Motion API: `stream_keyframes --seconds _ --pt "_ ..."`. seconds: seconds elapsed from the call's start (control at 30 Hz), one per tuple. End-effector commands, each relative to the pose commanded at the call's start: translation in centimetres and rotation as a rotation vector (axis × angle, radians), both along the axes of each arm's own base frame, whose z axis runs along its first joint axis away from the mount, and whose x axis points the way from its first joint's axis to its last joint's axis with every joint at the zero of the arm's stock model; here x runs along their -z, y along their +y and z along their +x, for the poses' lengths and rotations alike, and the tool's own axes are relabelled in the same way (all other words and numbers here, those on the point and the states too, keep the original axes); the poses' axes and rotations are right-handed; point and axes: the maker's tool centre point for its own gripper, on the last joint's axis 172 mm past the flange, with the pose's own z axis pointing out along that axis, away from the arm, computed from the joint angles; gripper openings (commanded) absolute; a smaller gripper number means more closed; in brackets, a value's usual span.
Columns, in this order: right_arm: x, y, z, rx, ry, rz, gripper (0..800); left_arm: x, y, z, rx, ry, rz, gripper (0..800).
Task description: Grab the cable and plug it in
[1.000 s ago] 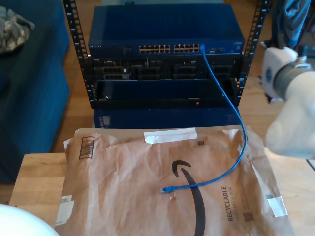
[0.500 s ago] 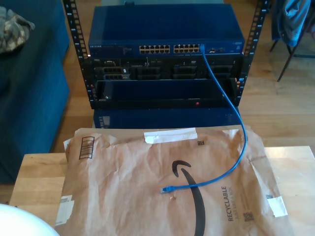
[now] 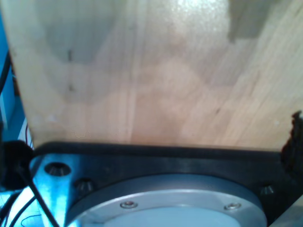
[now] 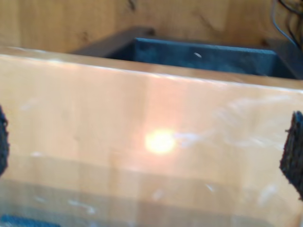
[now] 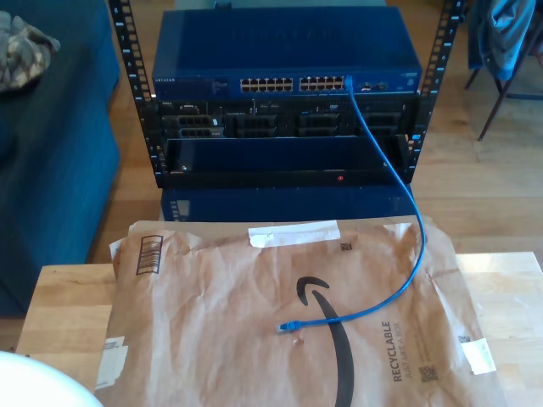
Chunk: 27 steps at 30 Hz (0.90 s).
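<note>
Item: the cable [image 5: 397, 280], thin, bright blue, glossy. One end sits in a port of the blue switch [image 5: 284, 52]; it curves down onto the creased brown paper mailer [image 5: 212, 339], loose plug lying free there. My second gripper [image 4: 151, 146]: dark foam pads [image 4: 292, 151] wide apart above glossy pale wood [image 4: 142, 118]. My first gripper: one pad [image 3: 294, 142] visible; it is open.

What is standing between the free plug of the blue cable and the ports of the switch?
Nothing visible does. The free plug lies on the brown paper mailer; the space up to the switch ports looks open.
</note>
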Motion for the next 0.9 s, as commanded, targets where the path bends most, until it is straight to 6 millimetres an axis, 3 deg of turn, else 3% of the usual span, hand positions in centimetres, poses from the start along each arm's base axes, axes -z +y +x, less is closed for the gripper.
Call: stream_keyframes --seconds 0.17,0.43,0.57,0.9 --pt "1.0 1.7 -3.7 -0.054 0.050 0.068 798 0.0 0.0 0.0 0.000 0.000 0.000 800" --pt "7.1 6.2 -11.0 -0.053 0.059 0.174 798 0.0 0.0 0.0 0.000 0.000 0.000 800" --pt "10.5 8.9 -12.5 -0.055 0.099 0.230 798 0.0 0.0 0.0 0.000 0.000 0.001 800" --pt "15.5 9.7 -13.4 -0.024 0.105 0.187 797 0.0 0.0 0.0 0.000 0.000 0.000 800"
